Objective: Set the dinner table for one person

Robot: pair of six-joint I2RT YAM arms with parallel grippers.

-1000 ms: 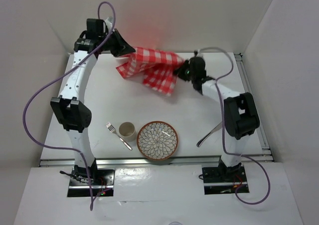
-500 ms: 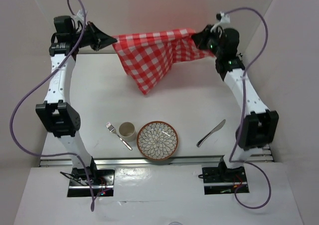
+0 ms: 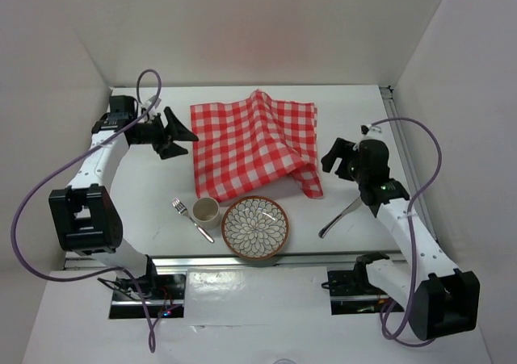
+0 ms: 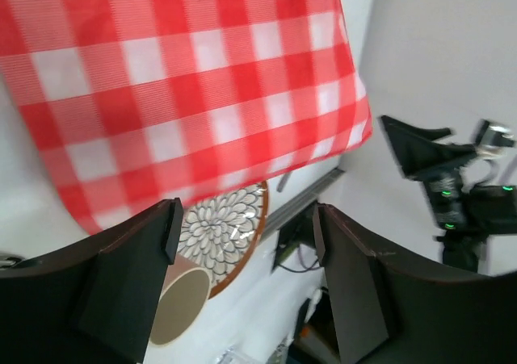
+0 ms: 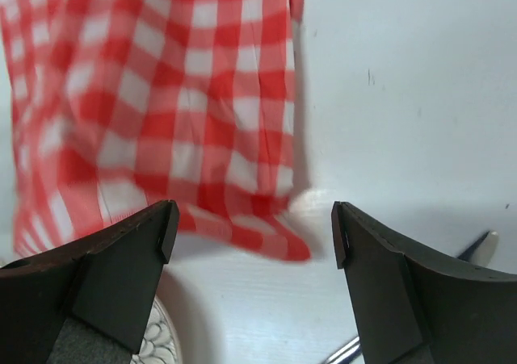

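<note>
Both arms have just let go of the red-and-white checked cloth [image 3: 254,146]. 1 second ago it was bunched between the 2 clamped grippers at the far side. Half a second ago it hung stretched in the air between them.

Now the left gripper [image 3: 182,134] stands with its jaws wide apart and nothing between them, just left of the cloth's far left corner. The right gripper [image 3: 327,158] is likewise released and empty, just right of the cloth's near right corner.

The cloth lies on the far middle of the dinner table [image 3: 153,190], the white tabletop that fills the space in front of the arms. It is not flat. A ridge runs down its right half, and its near right corner is folded over.

The rest of the setting has not moved:
- The fork [image 3: 191,219], the cup [image 3: 206,211] and the flower-patterned plate [image 3: 255,227] stand in a row at the near edge.
- The knife [image 3: 339,217] lies to their right.

The cloth's near edge reaches the cup and plate, but I cannot tell whether it overlaps them.

I judge the cloth-laying step nearly done. The cloth likely needs smoothing, and all 4 pieces are still to be arranged.
</note>
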